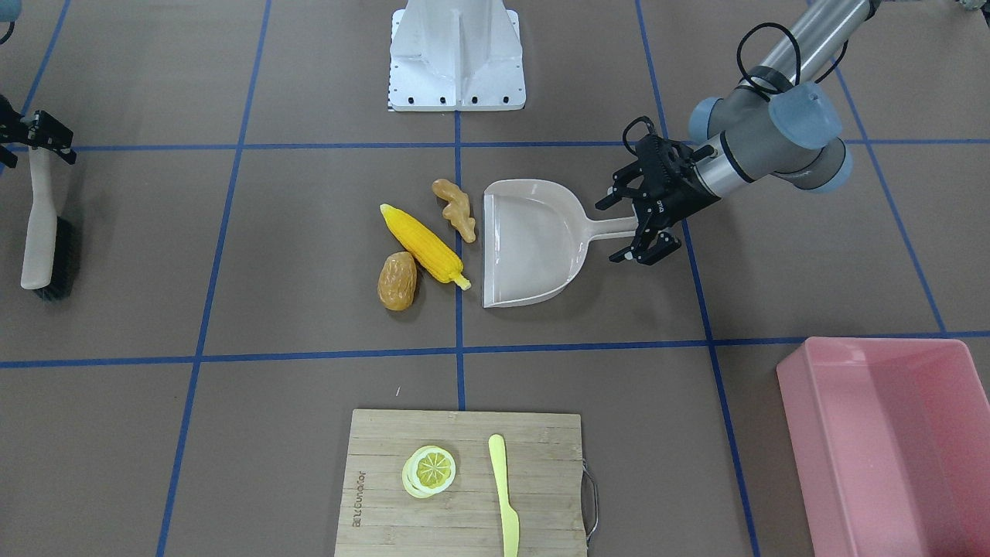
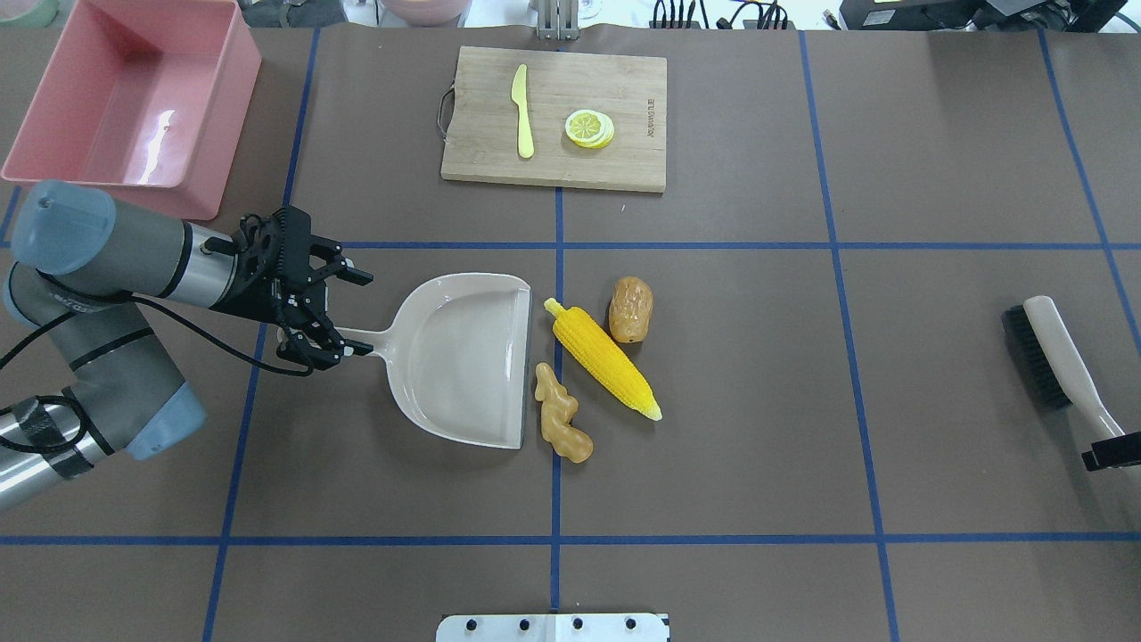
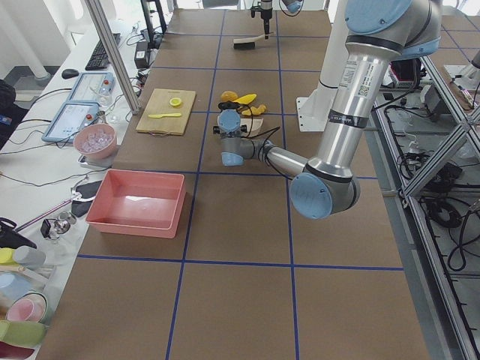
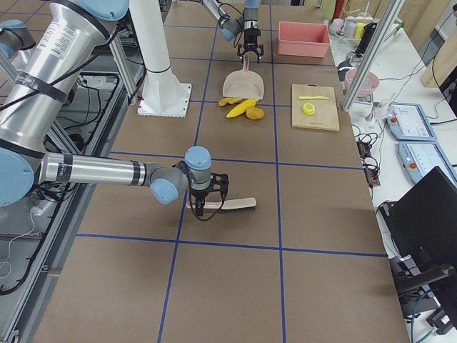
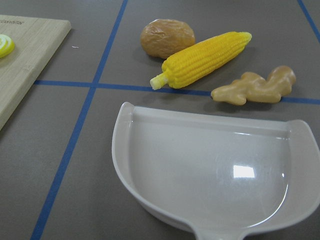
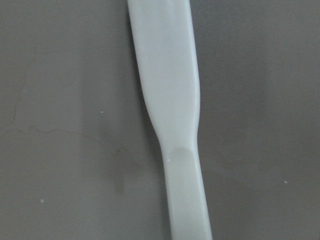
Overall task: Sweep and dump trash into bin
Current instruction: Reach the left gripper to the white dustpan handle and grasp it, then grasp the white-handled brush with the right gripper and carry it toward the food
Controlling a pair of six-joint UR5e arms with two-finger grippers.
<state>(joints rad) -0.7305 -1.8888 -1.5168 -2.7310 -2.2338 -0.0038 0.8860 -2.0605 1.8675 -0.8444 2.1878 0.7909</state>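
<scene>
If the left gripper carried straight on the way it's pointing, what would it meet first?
The dustpan handle. It lies right ahead of the open left gripper, apparently between its fingers, though height is hard to judge. Past it come the pan and then the ginger root.

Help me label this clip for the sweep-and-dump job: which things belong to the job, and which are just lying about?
Job things: corn, ginger, brown lump, dustpan, brush, bin.

Lying about: cutting board, lemon slice, knife.
</scene>
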